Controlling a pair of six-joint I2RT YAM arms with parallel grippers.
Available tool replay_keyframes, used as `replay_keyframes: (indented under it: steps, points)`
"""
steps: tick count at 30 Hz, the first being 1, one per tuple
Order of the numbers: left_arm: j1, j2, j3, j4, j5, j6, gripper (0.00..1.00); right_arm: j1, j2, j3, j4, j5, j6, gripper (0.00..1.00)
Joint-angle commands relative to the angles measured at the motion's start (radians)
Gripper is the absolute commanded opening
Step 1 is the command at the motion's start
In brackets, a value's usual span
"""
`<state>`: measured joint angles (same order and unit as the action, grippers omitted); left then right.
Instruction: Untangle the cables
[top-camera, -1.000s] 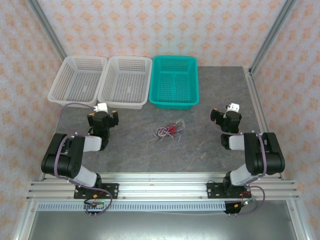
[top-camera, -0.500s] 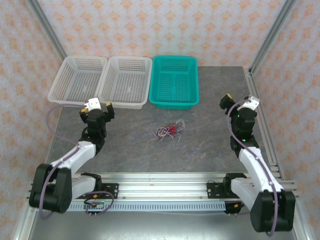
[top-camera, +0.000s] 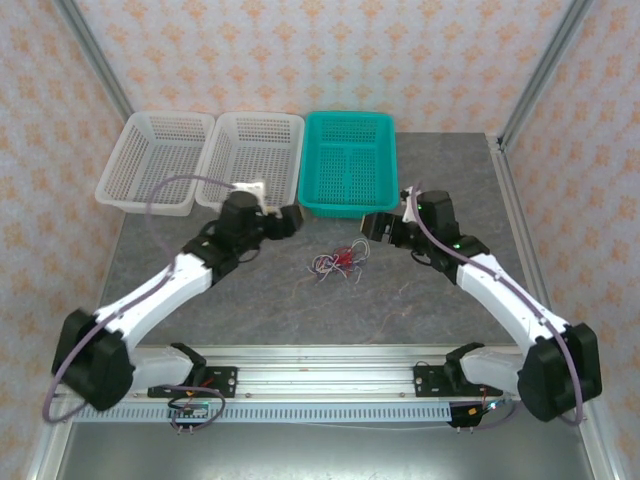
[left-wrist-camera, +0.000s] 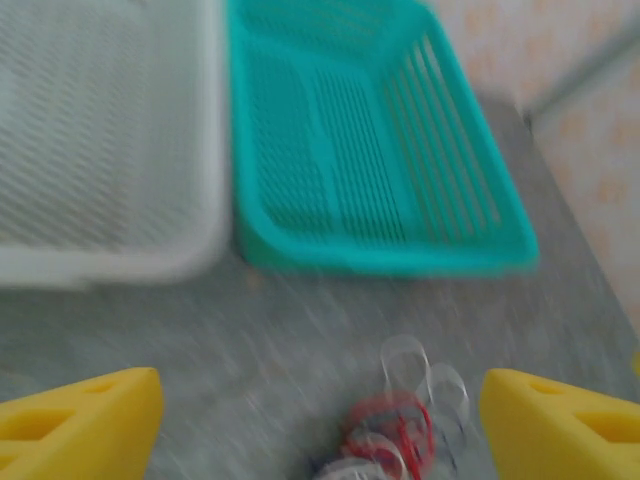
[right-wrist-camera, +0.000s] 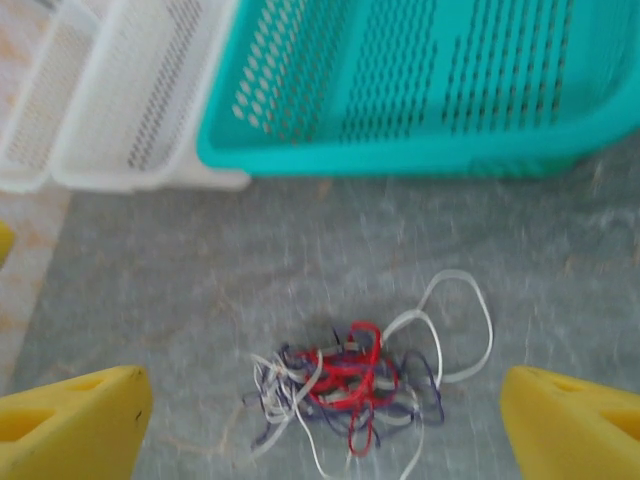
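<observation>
Cables (top-camera: 340, 260): knotted in one small heap mid-desk (top-camera: 250, 300), just near of teal basket (top-camera: 350, 165). Flanked by left gripper (top-camera: 288, 221) and right gripper (top-camera: 378, 226), both spread wide, holding nothing, both slightly far of the heap; right seemingly a touch nearer. From right wrist, clear enough to separate red, purple and white strands, white trailing right; from left wrist, blurred.

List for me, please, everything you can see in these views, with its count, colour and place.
cables: three, cream-white, dark purple and red, tangled in one heap mid-table, in front of the teal basket
white baskets: two, white, side by side at the far left
teal basket: one, teal, far centre, beside the white ones
table: one, grey
left hand: one, yellow fingers, open, left of the heap
right hand: one, yellow fingers, open, right of the heap
</observation>
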<state>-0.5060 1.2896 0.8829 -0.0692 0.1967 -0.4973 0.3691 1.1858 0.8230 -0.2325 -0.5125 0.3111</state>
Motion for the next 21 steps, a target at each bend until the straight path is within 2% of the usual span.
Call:
replay_keyframes:
  steps: [1,4,8,13,18,20,21]
  points:
    - [-0.063,0.105,0.081,-0.143,0.107,0.036,0.75,0.014,0.047,0.034,-0.098,-0.044,0.007,0.89]
    - [-0.063,0.186,0.081,-0.085,0.141,0.078,0.55,0.021,0.071,0.027,-0.092,-0.045,0.012,0.89]
    - [-0.07,0.314,0.131,-0.095,0.31,0.14,0.54,0.027,0.083,0.013,-0.083,-0.048,0.028,0.89]
    - [-0.074,0.377,0.143,-0.112,0.247,0.174,0.57,0.033,0.097,0.0,-0.055,-0.05,0.05,0.9]
    - [-0.074,0.449,0.161,-0.082,0.309,0.178,0.53,0.039,0.121,0.017,-0.059,-0.054,0.049,0.9]
    - [-0.074,0.462,0.155,-0.057,0.302,0.166,0.42,0.043,0.128,0.021,-0.056,-0.055,0.053,0.9]
    - [-0.074,0.464,0.154,-0.052,0.299,0.163,0.32,0.046,0.134,0.021,-0.052,-0.055,0.054,0.9]
